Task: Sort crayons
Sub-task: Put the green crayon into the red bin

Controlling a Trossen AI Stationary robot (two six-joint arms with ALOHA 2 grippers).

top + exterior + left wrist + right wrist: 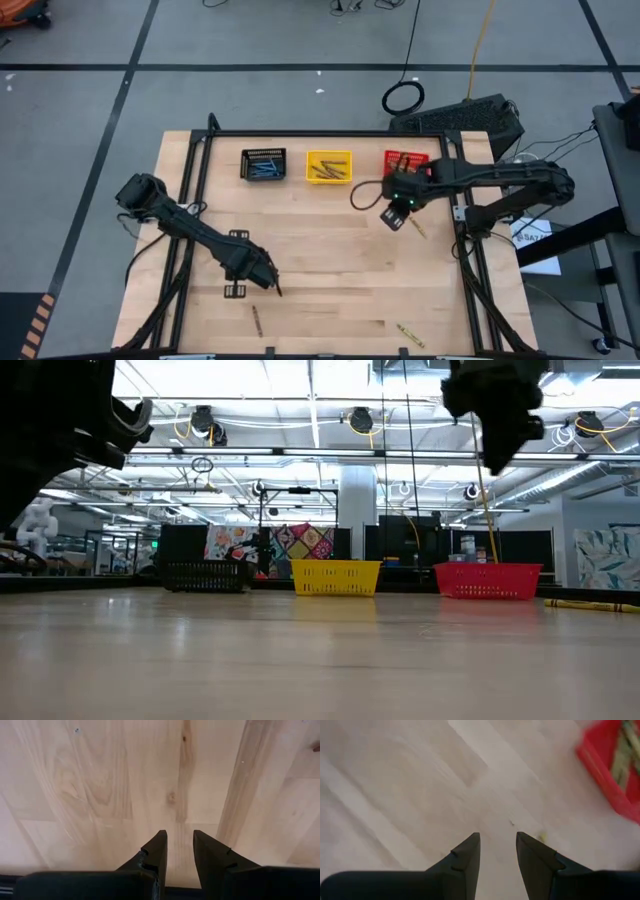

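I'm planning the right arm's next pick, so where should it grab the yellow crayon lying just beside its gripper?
Probably mid-length, from straight above. The yellow crayon lies flat on bare table at a diagonal, so the right gripper, open, would turn its fingers across the thin stick.

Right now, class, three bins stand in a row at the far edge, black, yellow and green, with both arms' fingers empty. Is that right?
Not quite. The third bin is red, not green, as the high view shows. The black bin and yellow bin are right, and both arms' fingers are empty.
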